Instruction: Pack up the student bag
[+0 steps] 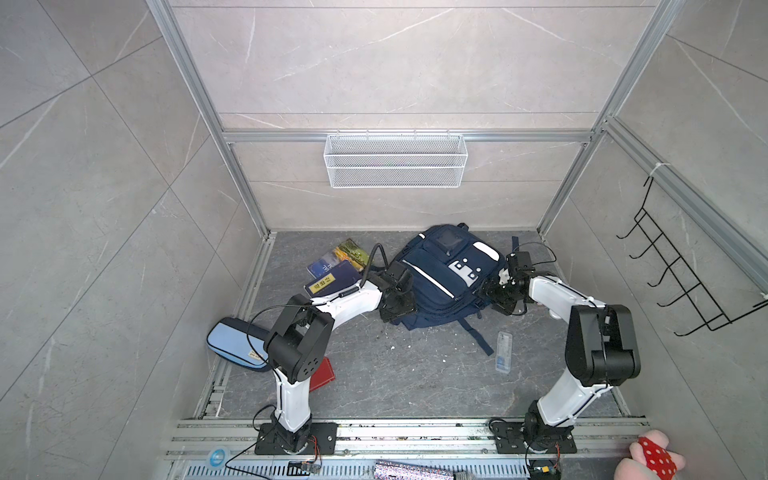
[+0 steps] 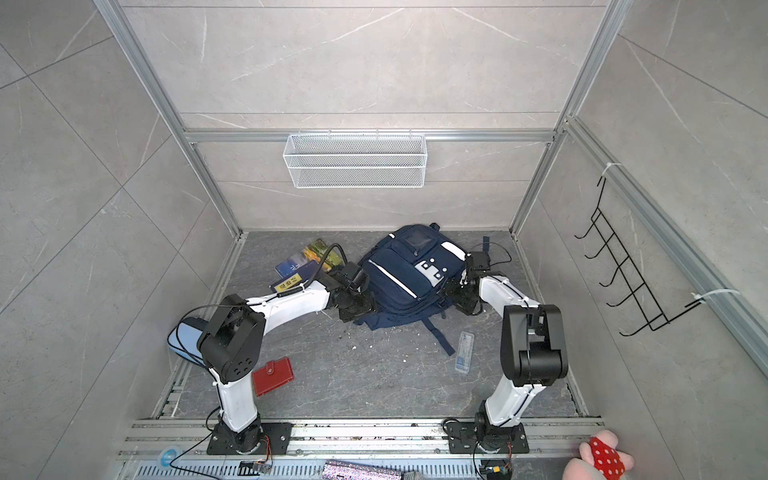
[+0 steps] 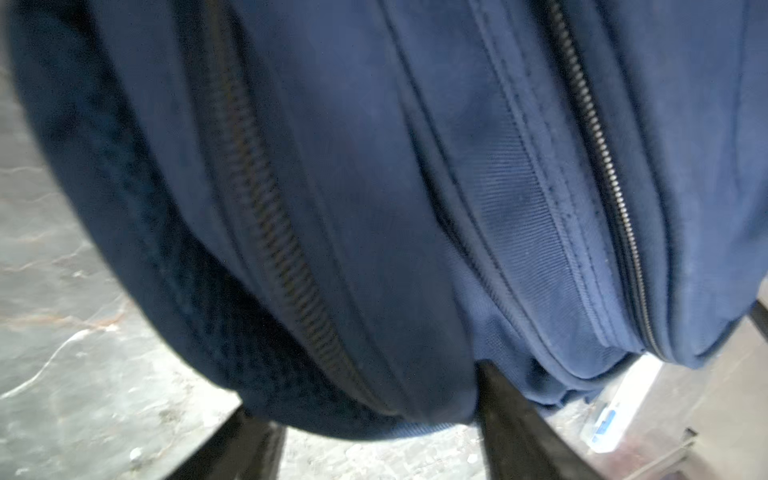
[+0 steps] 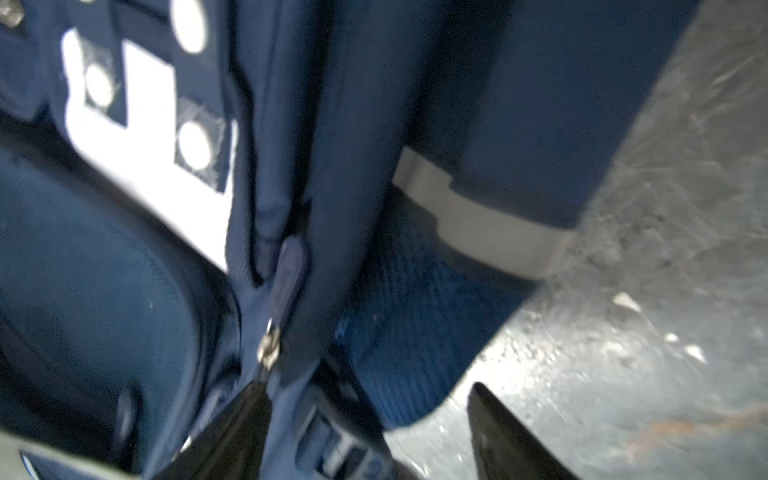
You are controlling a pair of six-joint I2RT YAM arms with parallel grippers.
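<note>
While the student bag (image 1: pixel 440 278) lies front up at the back of the counter (image 1: pixel 415 374), left tool (image 3: pixel 380 436) and right tool (image 4: pixel 365 432) straddle its 2 sides, jaws apart; whether either pinches fabric I cannot tell. A shallow bite could slip or drag the bag.

Both top views are bright and evenly lit from overhead, sharp in the middle, though the wide lens makes the aluminium posts (image 1: pixel 208 116) lean outward toward the corners. My arms cast only soft, faint shadows on the counter (image 1: pixel 415 374). Through my left wrist camera the student bag (image 3: pixel 374 208) looks dim; its wide zip (image 3: pixel 270 232) is smeared, its fine zip (image 3: pixel 598 137) crisp, my left fingers (image 3: pixel 519 436) dark blurs. My right wrist view is blurrier: the white patch (image 4: pixel 137 137) is blown out, glare sheens the counter, and my right fingers (image 4: pixel 507 436) are out of focus
</note>
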